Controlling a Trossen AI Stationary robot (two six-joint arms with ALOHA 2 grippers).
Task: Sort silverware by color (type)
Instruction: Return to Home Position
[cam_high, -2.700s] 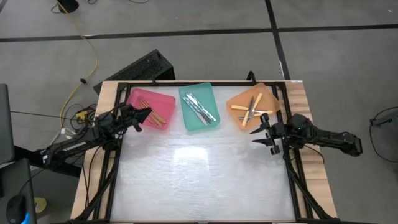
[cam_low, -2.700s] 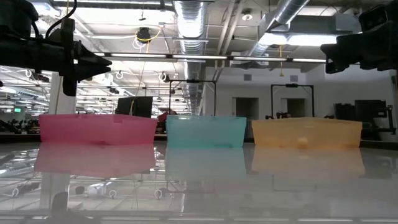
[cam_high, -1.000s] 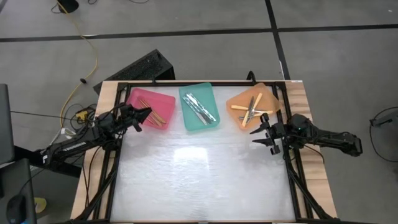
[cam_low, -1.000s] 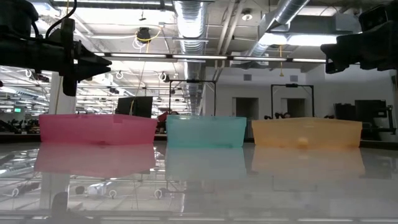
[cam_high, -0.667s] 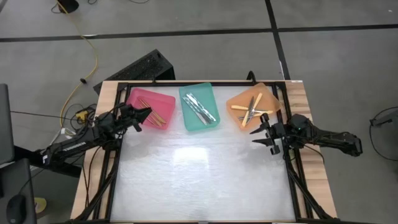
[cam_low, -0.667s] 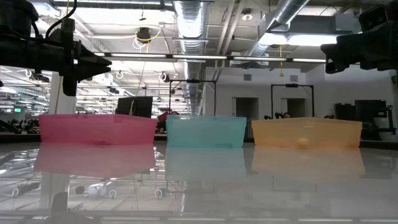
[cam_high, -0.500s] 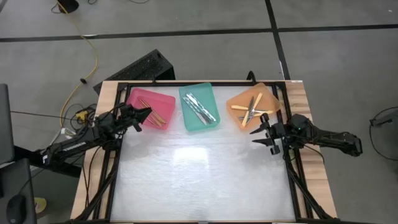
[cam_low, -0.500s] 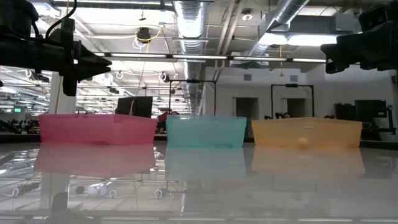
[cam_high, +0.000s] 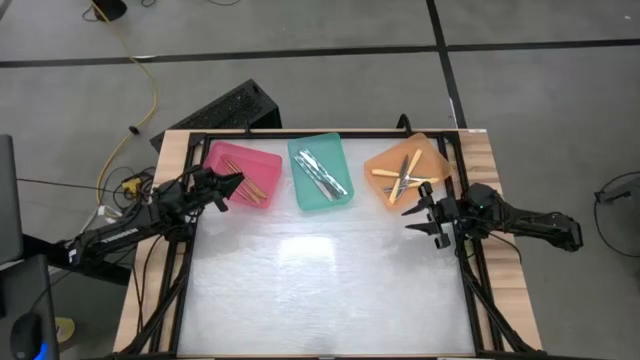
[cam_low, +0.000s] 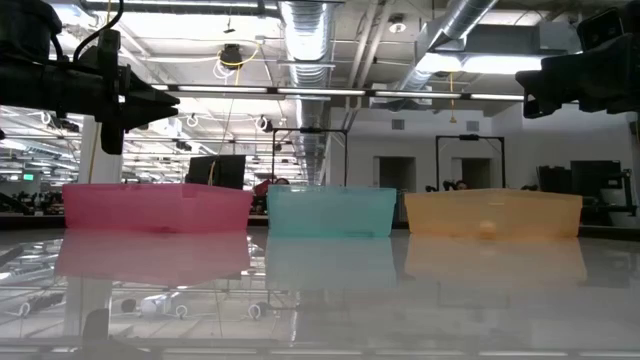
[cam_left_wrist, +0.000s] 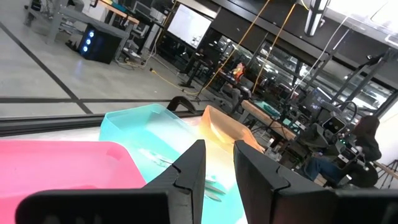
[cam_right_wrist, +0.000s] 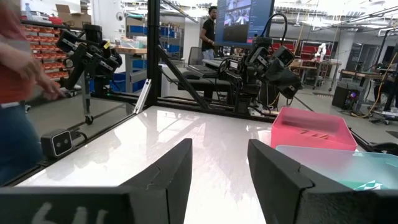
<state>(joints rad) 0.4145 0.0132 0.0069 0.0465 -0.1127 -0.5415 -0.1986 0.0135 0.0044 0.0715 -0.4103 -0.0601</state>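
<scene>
Three trays stand in a row at the table's far edge: pink (cam_high: 240, 165), teal (cam_high: 320, 172) and orange (cam_high: 405, 165). The silverware lies inside them: tan-handled pieces (cam_high: 254, 186) in the pink tray, silvery pieces (cam_high: 322, 173) in the teal one, pale yellow and darker pieces (cam_high: 402, 176) in the orange one. My left gripper (cam_high: 232, 190) hovers level at the pink tray's near left corner, open by a narrow gap (cam_left_wrist: 219, 180), with nothing in it. My right gripper (cam_high: 412, 210) hovers level just near of the orange tray, open (cam_right_wrist: 221, 180) and holding nothing.
The white tabletop (cam_high: 320, 285) stretches bare from the trays to the near edge. Black frame rails (cam_high: 470, 270) run along the table's sides. In the right wrist view a person (cam_right_wrist: 18, 93) stands beyond the table's left side.
</scene>
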